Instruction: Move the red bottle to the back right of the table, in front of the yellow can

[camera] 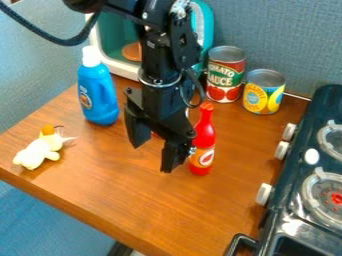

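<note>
In the camera view, the black gripper (152, 157) hangs over the middle of the wooden counter (120, 187), pointing down at a slant. Its pincer is wide, with a clear gap between the two fingers and nothing seen gripped there. The nearest thing is the red bottle (202, 142), upright just beside the finger on the picture's right. That finger overlaps the bottle's edge from this angle; whether they touch, I cannot tell. A bit of something red shows behind the gripper, too hidden to name.

The bottle stands outside the gap, so any grip on it would call for lifting clear, centring over it and coming down with a finger on either side. A sideways push at the neck could tip so slim a shape. The body, around the label, looks the steadier place to close on, gently and evenly, since the neck narrows and offers less to hold. Any turn of the wrist is best made above the cap, clear of the bottle.

Behind the bottle, the red-and-green can (225, 75) and the yellow can (263, 92) stand close together, so a wide swing toward the wall needs care. The blue bottle (99, 95) stands upright on the other side of the arm, in front of the toy microwave (119, 67). The pale soft toy (39, 151) lies near the counter's edge, and the stove (304, 165) borders the opposite side.
</note>
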Robot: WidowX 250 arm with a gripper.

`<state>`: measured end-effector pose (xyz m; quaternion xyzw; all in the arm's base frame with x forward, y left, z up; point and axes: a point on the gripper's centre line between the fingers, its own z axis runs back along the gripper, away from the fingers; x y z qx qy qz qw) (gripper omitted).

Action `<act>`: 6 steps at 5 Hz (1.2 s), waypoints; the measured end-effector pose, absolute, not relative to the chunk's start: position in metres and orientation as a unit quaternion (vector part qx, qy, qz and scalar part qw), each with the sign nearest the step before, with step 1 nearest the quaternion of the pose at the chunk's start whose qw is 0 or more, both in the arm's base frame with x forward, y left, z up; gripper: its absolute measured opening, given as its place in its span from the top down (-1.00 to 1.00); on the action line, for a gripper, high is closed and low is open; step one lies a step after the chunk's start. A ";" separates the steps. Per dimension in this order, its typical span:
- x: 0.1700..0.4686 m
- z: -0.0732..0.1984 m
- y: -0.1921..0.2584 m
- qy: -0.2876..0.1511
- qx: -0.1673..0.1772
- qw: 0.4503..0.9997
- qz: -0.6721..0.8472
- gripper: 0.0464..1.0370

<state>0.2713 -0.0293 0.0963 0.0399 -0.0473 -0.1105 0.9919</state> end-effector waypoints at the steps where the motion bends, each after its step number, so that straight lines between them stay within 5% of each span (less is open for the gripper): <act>1: 0.269 0.090 -0.030 -0.033 0.037 0.993 -0.110 -0.93; 3: 0.285 0.119 -0.035 -0.042 -0.015 0.995 -0.092 -0.93; 6: 0.326 0.148 -0.039 -0.054 -0.026 0.995 -0.083 -0.93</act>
